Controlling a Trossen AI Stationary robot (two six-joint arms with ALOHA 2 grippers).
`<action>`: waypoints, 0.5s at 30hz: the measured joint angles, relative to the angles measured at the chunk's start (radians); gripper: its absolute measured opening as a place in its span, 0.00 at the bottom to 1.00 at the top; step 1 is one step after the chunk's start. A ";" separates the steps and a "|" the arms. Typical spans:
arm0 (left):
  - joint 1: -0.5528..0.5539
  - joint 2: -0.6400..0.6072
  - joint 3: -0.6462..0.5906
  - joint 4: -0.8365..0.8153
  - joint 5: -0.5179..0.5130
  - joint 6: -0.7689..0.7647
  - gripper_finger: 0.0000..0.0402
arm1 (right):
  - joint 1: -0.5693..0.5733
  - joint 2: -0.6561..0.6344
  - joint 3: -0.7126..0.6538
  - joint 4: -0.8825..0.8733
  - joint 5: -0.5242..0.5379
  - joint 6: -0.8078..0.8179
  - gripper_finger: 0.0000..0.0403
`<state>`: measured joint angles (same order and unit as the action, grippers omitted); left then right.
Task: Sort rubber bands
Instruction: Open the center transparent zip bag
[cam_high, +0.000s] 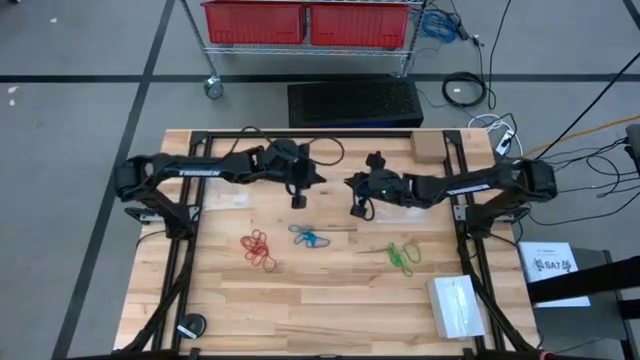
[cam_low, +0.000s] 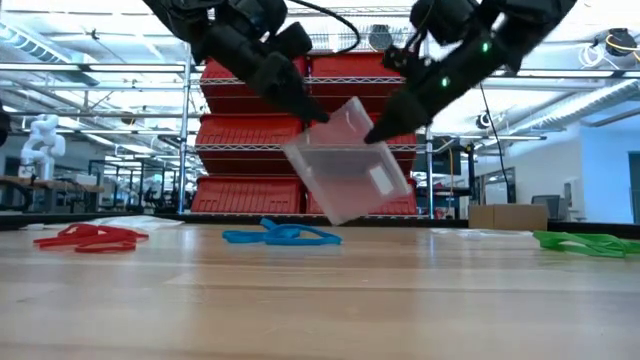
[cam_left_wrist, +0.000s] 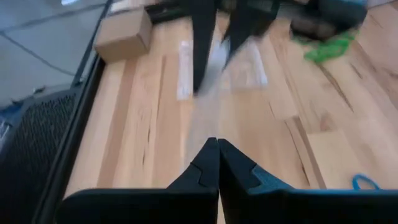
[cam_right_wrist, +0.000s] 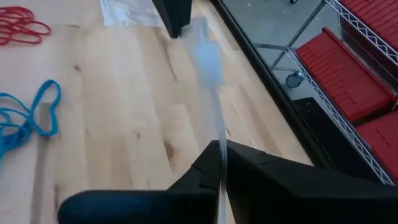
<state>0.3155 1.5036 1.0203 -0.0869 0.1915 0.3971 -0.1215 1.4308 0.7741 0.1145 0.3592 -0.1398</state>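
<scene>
Three clusters of rubber bands lie across the middle of the desk (cam_high: 230, 300): one red cluster (cam_high: 259, 249) at left, one blue cluster (cam_high: 308, 237) in the centre, one green cluster (cam_high: 402, 256) at right. One clear bag (cam_low: 345, 160) hangs at centre frame in the low view. Two arms reach in, each with one end effector: left end effector (cam_high: 298, 201) and right end effector (cam_high: 357, 209). One cardboard box (cam_high: 427, 147) sits upper right.

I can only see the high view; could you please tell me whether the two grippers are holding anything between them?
Observer: Yes, in the low view the left gripper and the right gripper each pinch an upper corner of a clear plastic bag held in the air.
Operator: Thank you; does it hang level?
Observer: No, it is tilted, with the left gripper's corner higher.
</scene>
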 joint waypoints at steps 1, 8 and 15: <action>0.002 -0.008 0.000 -0.020 0.002 -0.001 0.00 | 0.001 -0.011 0.026 -0.049 -0.009 -0.001 0.00; 0.007 -0.051 0.000 -0.028 0.150 -0.074 0.10 | 0.007 0.006 0.219 -0.407 -0.106 0.009 0.00; -0.009 -0.031 0.000 -0.019 0.216 -0.135 0.27 | 0.016 0.028 0.340 -0.583 -0.155 0.053 0.00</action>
<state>0.3064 1.4730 1.0203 -0.1056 0.4080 0.2617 -0.1056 1.4590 1.1143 -0.4685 0.2045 -0.0871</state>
